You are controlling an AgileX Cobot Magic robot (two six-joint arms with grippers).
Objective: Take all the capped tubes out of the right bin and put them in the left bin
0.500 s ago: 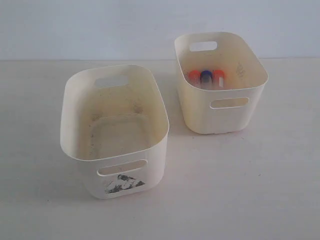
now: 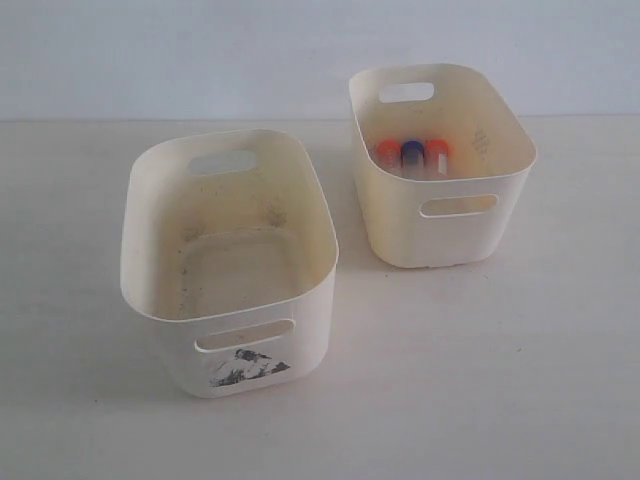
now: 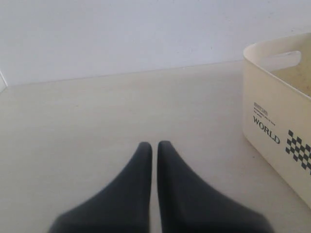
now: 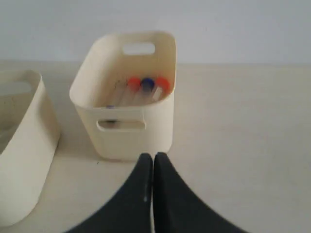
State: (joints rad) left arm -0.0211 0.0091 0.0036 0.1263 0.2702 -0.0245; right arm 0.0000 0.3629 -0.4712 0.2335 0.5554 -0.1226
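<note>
Three capped tubes lean side by side inside the right bin [image 2: 508, 190]: an orange-red one [image 2: 388, 151], a blue one [image 2: 412, 151] and another orange-red one [image 2: 437, 150]. The right wrist view shows the same tubes [image 4: 146, 84] in that bin [image 4: 160, 121]. The larger left bin [image 2: 310, 300], with a black sticker on its front, holds nothing. My right gripper [image 4: 153, 156] is shut and holds nothing, a short way in front of the right bin. My left gripper [image 3: 154, 144] is shut over bare table, beside the left bin [image 3: 272, 107]. Neither gripper shows in the exterior view.
Both bins stand on a pale table [image 2: 480, 380] in front of a plain white wall. The left bin's side carries black "WORLD" print and a checker pattern [image 3: 299, 148]. Part of the left bin [image 4: 24, 145] shows in the right wrist view.
</note>
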